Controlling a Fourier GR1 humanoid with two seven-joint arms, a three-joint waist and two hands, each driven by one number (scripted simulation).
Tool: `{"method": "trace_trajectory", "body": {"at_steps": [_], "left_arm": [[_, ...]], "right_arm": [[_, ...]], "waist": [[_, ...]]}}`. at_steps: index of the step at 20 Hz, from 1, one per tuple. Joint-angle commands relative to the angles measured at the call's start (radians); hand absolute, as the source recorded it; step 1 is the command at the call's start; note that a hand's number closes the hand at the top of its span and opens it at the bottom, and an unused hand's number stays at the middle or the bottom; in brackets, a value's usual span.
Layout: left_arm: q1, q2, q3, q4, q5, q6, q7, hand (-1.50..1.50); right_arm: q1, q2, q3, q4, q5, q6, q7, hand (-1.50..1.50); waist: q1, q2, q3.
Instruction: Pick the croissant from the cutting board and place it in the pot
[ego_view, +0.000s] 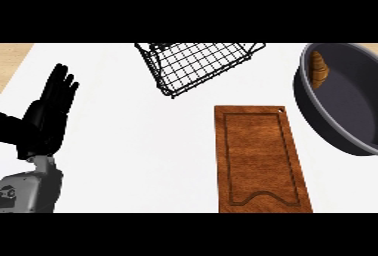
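Observation:
The brown croissant (318, 70) lies inside the dark grey pot (325, 125), against its left inner wall near the top. The wooden cutting board (260, 160) lies flat at centre right with nothing on it. My left hand (48, 115) stands at the left edge, fingers straight and pointing up, open and holding nothing. My right hand does not show in the head view.
A black wire basket (196, 62) sits tilted at the top centre, behind the board. The counter top is white, and a strip of wooden surface (13, 57) shows at the top left corner.

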Motion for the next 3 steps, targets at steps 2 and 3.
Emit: {"method": "trace_trajectory", "body": {"at_steps": [2,3], "left_arm": [[0.04,-0.016,-0.023,-0.055,-0.022,0.018,0.02,0.0],[0.01,0.038,0.032,0.013,0.026,-0.04,-0.005,0.0]], "right_arm": [[0.048,0.01,0.01,0.011,-0.002,-0.009,-0.053,-1.5],[-0.008,-0.045,0.007,0.015,-0.003,0.021,0.011,-1.5]], "waist": [[0.004,-0.003,0.0],[0.011,0.003,0.0]]}}
